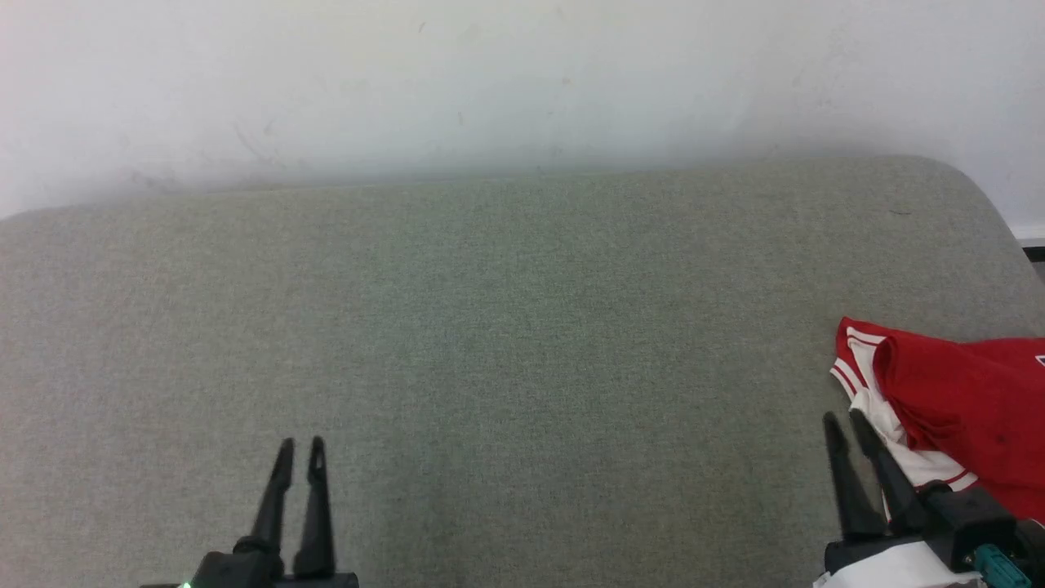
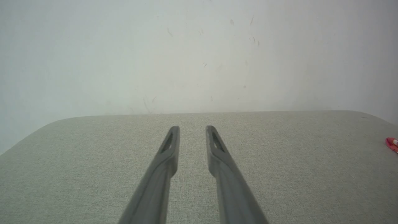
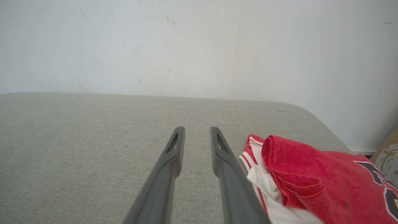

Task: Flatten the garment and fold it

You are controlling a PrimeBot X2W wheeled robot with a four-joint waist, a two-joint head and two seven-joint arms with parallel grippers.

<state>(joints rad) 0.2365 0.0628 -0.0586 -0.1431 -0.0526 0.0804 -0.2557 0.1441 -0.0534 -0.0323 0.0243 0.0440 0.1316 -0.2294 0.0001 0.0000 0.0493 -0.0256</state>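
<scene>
Presently: nothing held, the garment [image 1: 963, 400] unflattened.
Lower left, the left gripper [image 1: 298, 445] and, lower right, the right gripper [image 1: 842, 416] hold fingers apart, likely readied to grasp; beyond, the garment lies bunched at the mid-right edge on the grey cushion [image 1: 522, 327].

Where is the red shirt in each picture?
Head view: the shirt at the right edge, beside the right gripper.
Left wrist view: a tiny red bit at the far right edge.
Right wrist view: lower right corner.
Shared landmark: the grey table's rounded far right corner.
</scene>
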